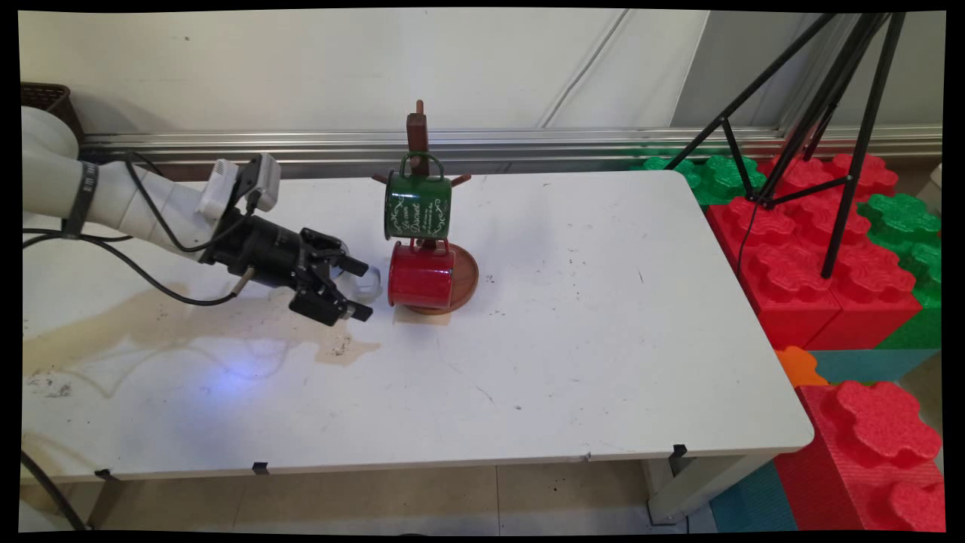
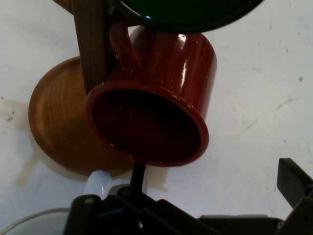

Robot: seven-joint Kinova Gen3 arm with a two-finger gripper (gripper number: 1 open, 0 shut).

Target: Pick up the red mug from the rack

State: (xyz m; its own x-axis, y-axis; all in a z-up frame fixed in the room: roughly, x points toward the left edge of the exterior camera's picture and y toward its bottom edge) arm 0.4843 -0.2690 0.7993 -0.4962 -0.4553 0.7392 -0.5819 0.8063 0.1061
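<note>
White tabletop (image 1: 565, 362) fills most of the main view, and a brownish dried spill (image 1: 151, 324) spreads across its left part.

Just beyond that stain the black two-finger gripper (image 1: 360, 289) (image 2: 213, 169) reaches in low from the left. Its fingers stand well apart and nothing is clamped between them. A pale white mug (image 1: 367, 280) (image 2: 95, 185) sits right at the gripper. In the hand view its rim and handle show at the bottom left, beside the linkage. I cannot tell whether a finger touches it.

Just past the fingertips a glossy red enamel mug (image 1: 421, 275) (image 2: 161, 98) hangs by its handle from a low peg of the brown wooden mug tree (image 1: 466, 279) (image 2: 54, 117), with its open mouth turned towards the hand. It is near the gripper but apart from it.

Above it a dark green enamel mug with white lettering (image 1: 417, 207) (image 2: 186, 12) hangs from a higher peg. So two mugs are on the tree and the pale one is not.

Farther off, right of the table, are red and green foam blocks (image 1: 807, 264) with a black tripod (image 1: 844, 151) standing on them.
</note>
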